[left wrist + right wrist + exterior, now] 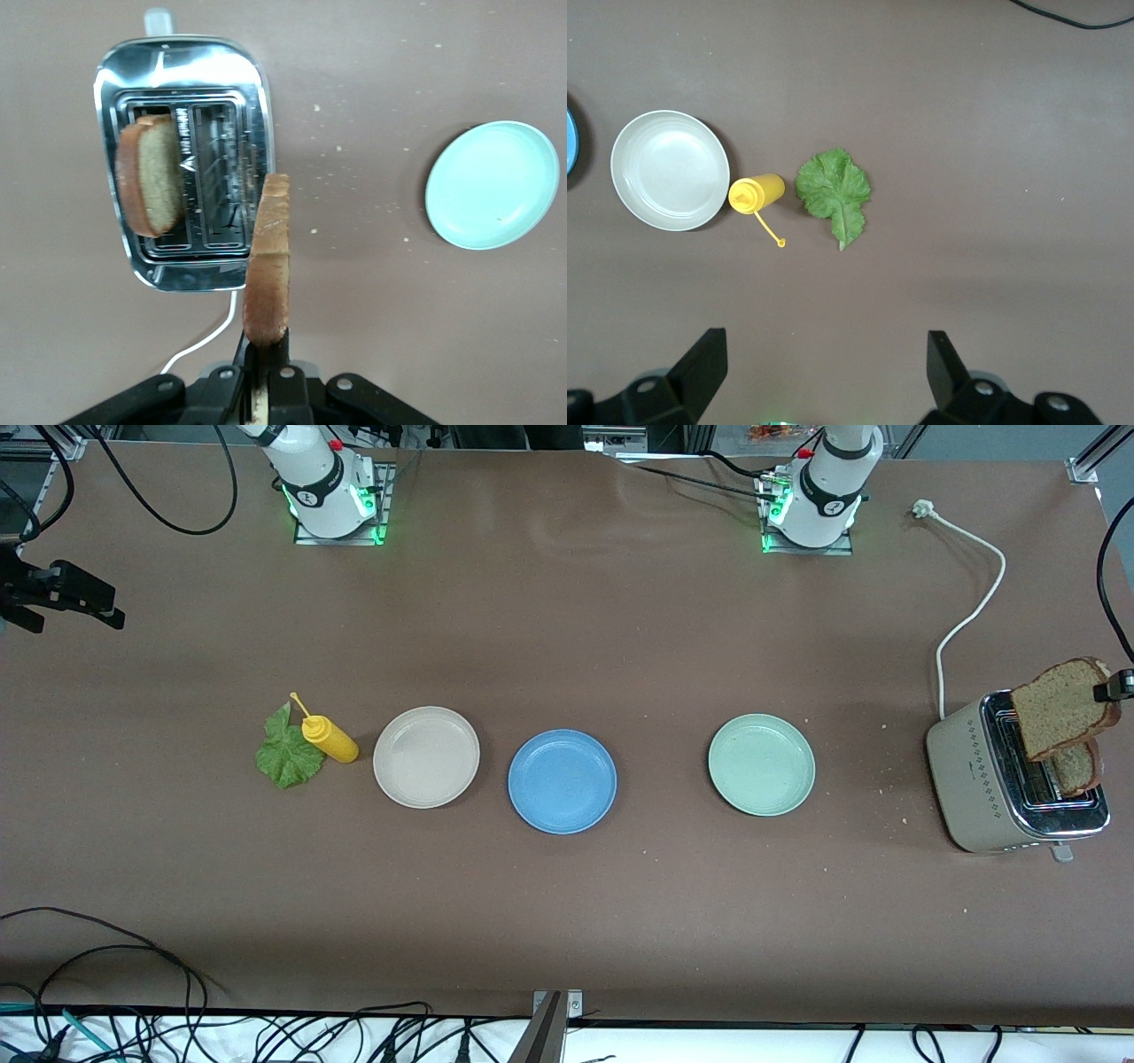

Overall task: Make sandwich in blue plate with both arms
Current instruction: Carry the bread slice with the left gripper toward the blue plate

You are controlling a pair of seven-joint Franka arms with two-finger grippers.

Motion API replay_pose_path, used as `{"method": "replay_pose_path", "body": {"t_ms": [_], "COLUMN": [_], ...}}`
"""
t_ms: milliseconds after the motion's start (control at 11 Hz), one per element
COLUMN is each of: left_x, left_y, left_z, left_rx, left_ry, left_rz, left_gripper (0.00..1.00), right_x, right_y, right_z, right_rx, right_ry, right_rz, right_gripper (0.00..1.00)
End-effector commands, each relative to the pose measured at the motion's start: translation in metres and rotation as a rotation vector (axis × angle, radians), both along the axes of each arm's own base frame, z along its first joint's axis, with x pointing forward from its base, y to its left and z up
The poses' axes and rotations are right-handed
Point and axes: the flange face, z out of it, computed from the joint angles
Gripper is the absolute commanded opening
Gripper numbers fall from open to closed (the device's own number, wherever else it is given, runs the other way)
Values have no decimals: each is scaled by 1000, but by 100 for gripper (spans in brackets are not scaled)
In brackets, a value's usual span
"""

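Bread slice (267,266), light and crumbly, is held edgewise by the left end effector (266,367) above the toaster (1001,784); right end effector (824,372) waits, wide, over bare table.

a round plain blue plate (562,781) sits between a beige plate (426,756) and a pale green plate (761,764). the squeeze bottle (329,738) is yellow, the crinkled lettuce leaf (287,751) green, the bread slice (1061,707) speckled brown.

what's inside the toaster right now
One bread slice stands in a slot of the toaster, its top sticking out. The other slot looks empty. The left gripper, shut on a second slice, holds it above the toaster.
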Motion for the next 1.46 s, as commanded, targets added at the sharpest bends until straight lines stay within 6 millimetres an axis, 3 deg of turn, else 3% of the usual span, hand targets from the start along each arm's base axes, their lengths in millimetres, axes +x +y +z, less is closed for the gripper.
{"method": "replay_pose_path", "body": {"t_ms": [0,182,456,729,820,911,1367], "left_x": [11,22,37,52,56,61,72], "left_y": [-43,-85,-129,-195,-209,-235,-368], "left_z": [10,7,-18,-31,-47,-51,-119], "left_rx": [-122,-201,-283,-303,-355,-395,-590], "left_ry": [-31,-45,-12,-18,-7,-40,-26], "left_rz": [-71,-113,-102,-91,-81,-88,51], "left_gripper": [0,0,0,0,0,0,0], "right_x": [-3,-3,-3,-3,-3,-3,-3], "right_y": [2,2,2,1,1,2,2], "right_z": [6,6,6,6,6,6,6], "right_rx": [16,16,14,13,13,14,14], "right_ry": [-3,-2,-2,-1,-1,-2,-3], "right_rz": [-5,-5,-5,-5,-7,-7,-5], "right_gripper": [100,100,100,100,100,100,100]}}
